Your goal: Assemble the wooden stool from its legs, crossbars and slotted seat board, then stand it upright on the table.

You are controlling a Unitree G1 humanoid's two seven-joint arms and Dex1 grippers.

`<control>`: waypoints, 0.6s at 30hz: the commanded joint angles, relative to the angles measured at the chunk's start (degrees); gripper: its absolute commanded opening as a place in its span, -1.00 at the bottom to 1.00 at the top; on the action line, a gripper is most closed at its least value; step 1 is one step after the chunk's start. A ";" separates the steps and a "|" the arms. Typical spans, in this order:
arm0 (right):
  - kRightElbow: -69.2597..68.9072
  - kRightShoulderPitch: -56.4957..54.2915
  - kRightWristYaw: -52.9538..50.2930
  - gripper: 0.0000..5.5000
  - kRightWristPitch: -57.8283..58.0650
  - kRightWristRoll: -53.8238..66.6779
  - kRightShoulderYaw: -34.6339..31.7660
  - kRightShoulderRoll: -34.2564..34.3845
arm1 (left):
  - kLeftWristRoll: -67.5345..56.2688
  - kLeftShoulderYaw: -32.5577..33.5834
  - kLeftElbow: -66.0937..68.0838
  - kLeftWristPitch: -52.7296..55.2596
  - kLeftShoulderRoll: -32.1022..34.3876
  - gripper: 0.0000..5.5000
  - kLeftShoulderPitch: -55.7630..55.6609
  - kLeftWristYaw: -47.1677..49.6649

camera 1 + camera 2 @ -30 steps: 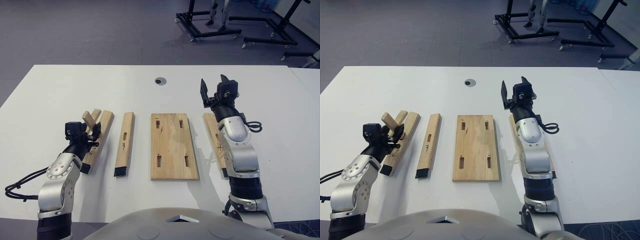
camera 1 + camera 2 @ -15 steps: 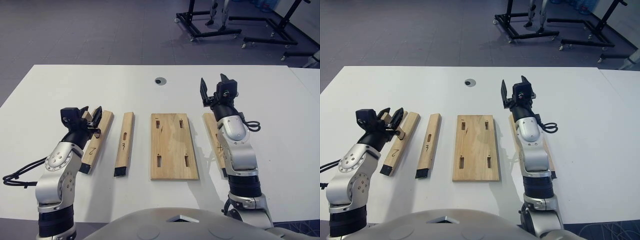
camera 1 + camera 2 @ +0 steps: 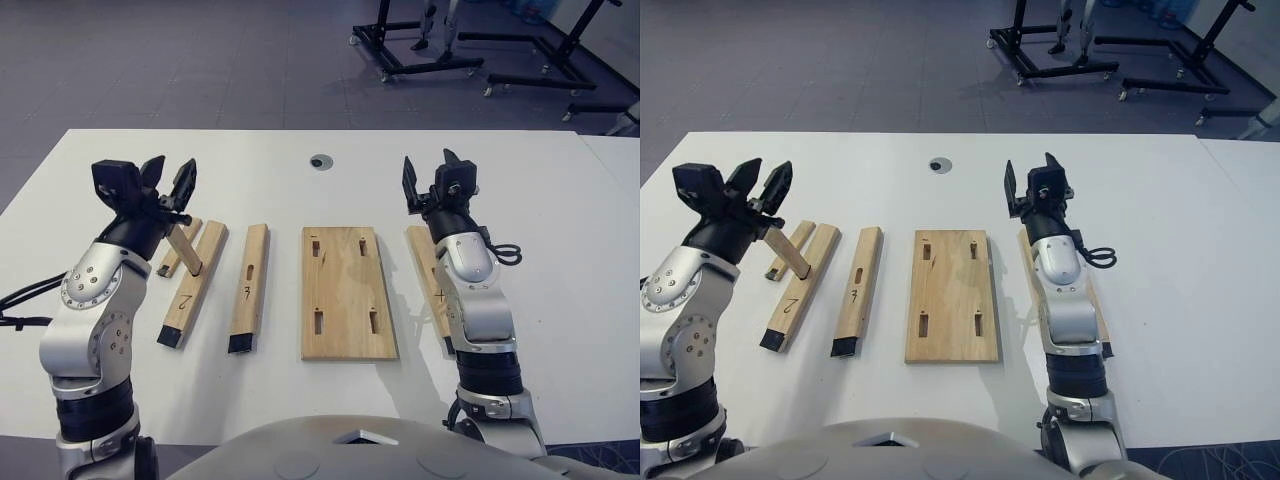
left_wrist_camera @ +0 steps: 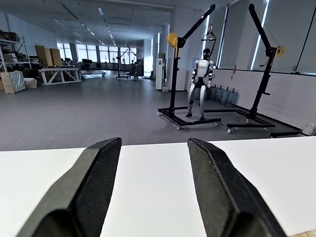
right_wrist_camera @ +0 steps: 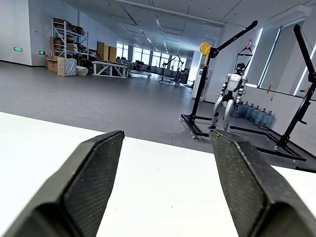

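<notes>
The slotted seat board (image 3: 347, 291) lies flat at the table's middle. Left of it lie two legs, one marked 3 (image 3: 250, 287) and one marked 2 (image 3: 190, 285). A short crossbar (image 3: 186, 250) stands tilted up from the top of the leg marked 2. Another short piece (image 3: 176, 255) lies beside that leg. My left gripper (image 3: 168, 176) hovers open above the tilted crossbar, apart from it, with bare table between its fingers (image 4: 94, 182). Further legs (image 3: 428, 268) lie under my right arm. My right gripper (image 3: 428, 178) is open and holds nothing, beyond their far end.
A small round hole (image 3: 320, 161) sits in the white table (image 3: 560, 200) near its far edge. A black cable loop (image 3: 510, 252) hangs beside my right forearm. Black wheeled frames (image 3: 430, 50) stand on the floor well behind the table.
My left gripper opened, let go of the short crossbar and rose up and away from it. The crossbar stays tilted on the leg. The right arm has not moved.
</notes>
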 commanded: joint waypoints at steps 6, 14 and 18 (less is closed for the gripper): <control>2.75 -2.29 0.44 0.16 -0.72 1.04 -0.92 0.42 | -0.65 0.90 1.46 1.35 -1.54 -0.11 -4.42 3.46; 3.95 -4.45 4.06 0.16 0.43 1.74 -0.53 -1.36 | 7.21 -6.48 17.89 -9.98 -7.53 -0.11 8.20 0.92; 2.74 -4.39 4.52 0.16 1.36 1.94 -1.22 -1.67 | 6.97 -5.47 18.18 -12.16 -7.35 -0.11 7.53 0.50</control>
